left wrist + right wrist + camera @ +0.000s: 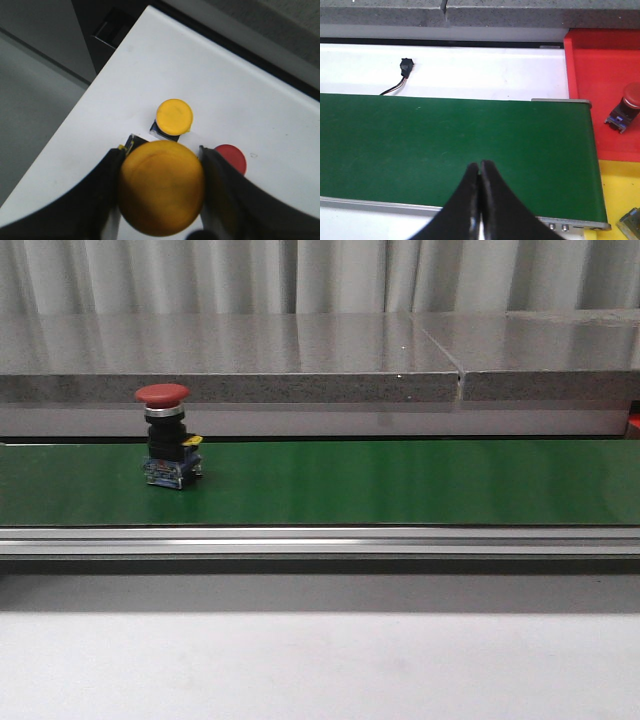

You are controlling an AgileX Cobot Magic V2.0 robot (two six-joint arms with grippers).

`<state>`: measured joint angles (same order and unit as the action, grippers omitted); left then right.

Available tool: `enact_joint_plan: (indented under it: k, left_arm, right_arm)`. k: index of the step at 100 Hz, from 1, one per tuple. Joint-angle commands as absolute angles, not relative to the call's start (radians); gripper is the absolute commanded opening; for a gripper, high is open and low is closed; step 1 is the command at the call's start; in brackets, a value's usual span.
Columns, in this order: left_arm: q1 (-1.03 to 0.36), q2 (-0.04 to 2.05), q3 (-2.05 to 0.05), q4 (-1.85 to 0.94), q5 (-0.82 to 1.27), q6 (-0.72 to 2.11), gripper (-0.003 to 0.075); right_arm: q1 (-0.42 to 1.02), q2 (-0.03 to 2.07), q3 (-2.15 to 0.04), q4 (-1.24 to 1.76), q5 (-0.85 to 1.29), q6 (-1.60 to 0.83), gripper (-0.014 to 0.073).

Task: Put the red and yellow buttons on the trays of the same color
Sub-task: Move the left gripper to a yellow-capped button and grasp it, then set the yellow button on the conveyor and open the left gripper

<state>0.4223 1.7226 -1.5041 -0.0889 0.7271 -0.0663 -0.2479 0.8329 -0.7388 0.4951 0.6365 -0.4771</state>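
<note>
The left gripper [161, 195] is clamped on a yellow button [161, 192] above a white surface [210, 85], where a second yellow button [174, 116] and a red button [231, 157] stand. The right gripper [480, 200] hangs over the green conveyor belt [445, 145], fingers together and empty. Beyond the belt's end, the red tray [600, 65] already holds a red button [626, 109]; the yellow tray [615, 185] adjoins it. Another red-capped button [165, 435] stands on the belt. Risk: the smooth domed cap may slip between the fingers in transit, and the tall belt button may topple.
</note>
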Motion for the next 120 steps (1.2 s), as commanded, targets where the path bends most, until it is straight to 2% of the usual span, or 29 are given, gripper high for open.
enact_joint_plan:
  k: [1, 30, 48, 91, 120]
  left_arm:
    - [0.408, 1.619, -1.533, -0.117, 0.718, -0.071, -0.0019]
    - [0.284, 1.525, -1.525, -0.121, 0.801, -0.035, -0.0019]
    - [0.205, 1.476, -1.432, -0.121, 0.797, -0.033, -0.0019]
    - [0.107, 1.424, -1.13, -0.132, 0.599, -0.033, -0.0019]
    - [0.107, 1.453, -1.054, -0.174, 0.512, -0.033, -0.0019]
  right_arm:
    - [-0.248, 0.826, -0.766, 0.517, 0.586, -0.483, -0.0067]
    - [-0.248, 0.826, -0.766, 0.517, 0.586, -0.483, -0.0067]
    - [-0.248, 0.826, -0.766, 0.517, 0.586, -0.483, -0.0067]
    - [-0.248, 0.826, -0.766, 0.517, 0.586, -0.483, -0.0067]
    - [-0.248, 0.826, -0.766, 0.517, 0.586, -0.483, -0.0067]
